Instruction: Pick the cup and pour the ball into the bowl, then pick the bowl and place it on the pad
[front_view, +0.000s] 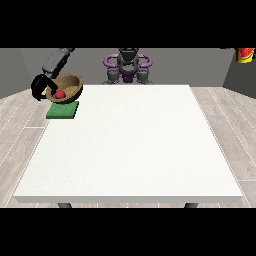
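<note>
The hand at the view's left (40, 89) is holding the wooden bowl (67, 86) at its left rim, black fingers curling around the edge. The bowl is hanging tilted, its opening leaning toward the camera, just above the green pad (63, 110) near the far-left corner of the white table (130, 150). The red ball (60, 94) is sitting inside the bowl, low against the near wall. A cup is partly showing at the top right edge of this view. The other hand is partly showing there too.

Handling judgement: the bowl is looking rigid and thin-walled, probably light, so a rim pinch is serving as the natural hold; its smooth curved wall offers little else to grasp. With a one-sided rim grip the bowl is tending to tip, and the ball is free to roll, so levelling before lowering seems wise.

Task status, judged: pour appears done; placement on the pad is not yet complete.
</note>
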